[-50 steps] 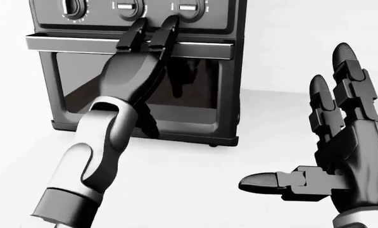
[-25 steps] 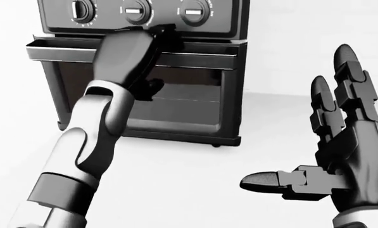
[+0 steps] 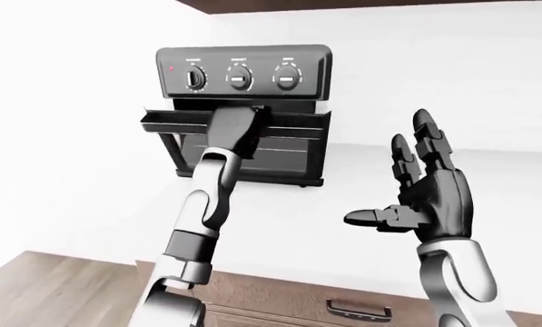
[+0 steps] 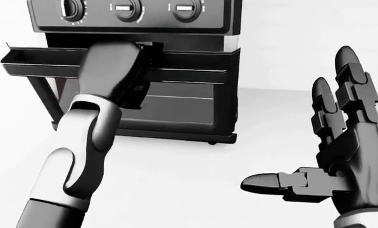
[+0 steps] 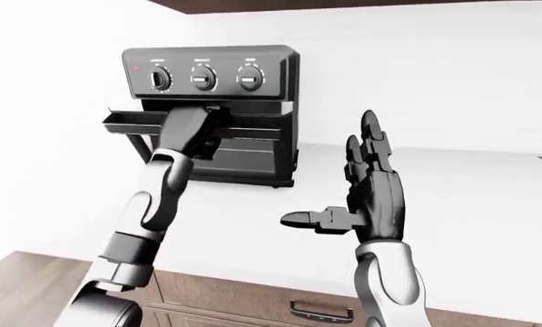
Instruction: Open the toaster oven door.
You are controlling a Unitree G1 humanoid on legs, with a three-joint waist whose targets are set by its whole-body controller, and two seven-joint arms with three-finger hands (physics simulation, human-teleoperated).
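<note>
The black toaster oven [image 3: 243,68] with three knobs stands on the white counter at the upper left of all views. Its door [image 4: 182,102] is partly open, the top tilted outward, with the handle bar [image 4: 39,64] sticking out to the left. My left hand [image 4: 141,50] lies over the top of the door, its fingers hooked over the handle and mostly hidden behind it. My right hand [image 4: 296,123] is open and empty at the right, fingers spread upward, thumb pointing left, well apart from the oven.
The white counter [image 3: 343,197] runs to the right of the oven. Wooden drawers with a dark handle [image 3: 357,312] sit below its near edge. Wood floor [image 3: 34,286] shows at the lower left, a dark upper cabinet [image 3: 343,3] at the top.
The door's top has swung outward from closed. My left hand went from fingers reaching up at the handle to hooked over it and pulled toward me. The right hand stayed still.
</note>
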